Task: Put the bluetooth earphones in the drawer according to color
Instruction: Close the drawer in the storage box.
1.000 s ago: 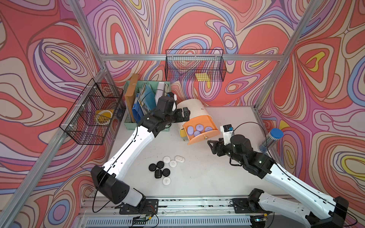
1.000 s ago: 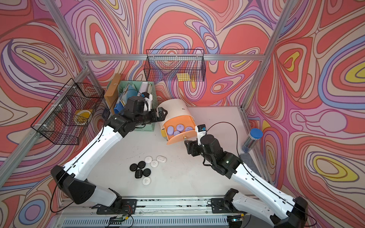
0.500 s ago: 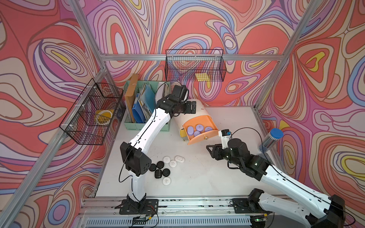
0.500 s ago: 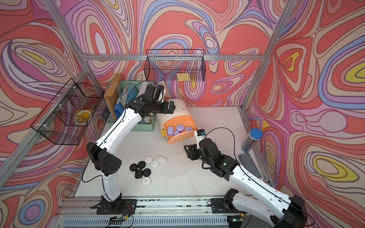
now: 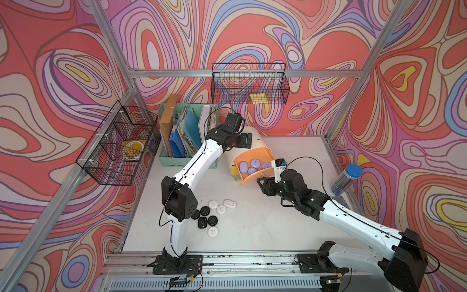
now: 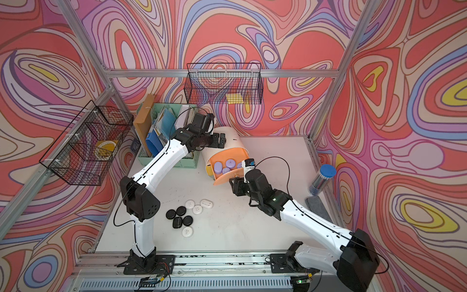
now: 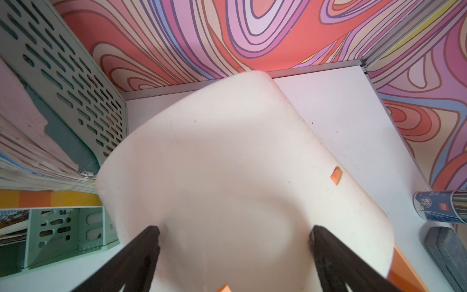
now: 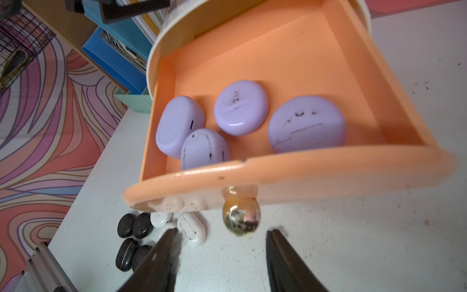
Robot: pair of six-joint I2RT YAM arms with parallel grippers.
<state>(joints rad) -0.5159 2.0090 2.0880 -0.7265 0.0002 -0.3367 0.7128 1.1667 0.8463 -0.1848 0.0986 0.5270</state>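
The drawer chest (image 5: pixel 255 137), white with a barrel top, lies at the back of the table. Its peach drawer (image 8: pixel 290 169) is pulled out and holds several lilac earphone cases (image 8: pixel 241 107). My left gripper (image 7: pixel 233 232) is open, its fingers spread over the chest's white top (image 7: pixel 227 164), seen in both top views (image 5: pixel 243 140) (image 6: pixel 218 140). My right gripper (image 8: pixel 223 231) is open just short of the gold knob (image 8: pixel 240 219), which is not between the jaws. Black cases (image 5: pixel 206 217) and white cases (image 5: pixel 222 206) lie on the table near the left arm's elbow.
A mint-green file holder (image 5: pixel 187 141) full of folders stands left of the chest. Wire baskets hang on the left wall (image 5: pixel 118 146) and the back wall (image 5: pixel 249 83). A blue-capped clear tube (image 5: pixel 346 179) and a grey pad (image 6: pixel 318 206) sit at the right edge.
My left arm has swung from beside the file holder to over the chest's top, its elbow now folded up. My right gripper has closed in on the knob with its jaws narrowed.
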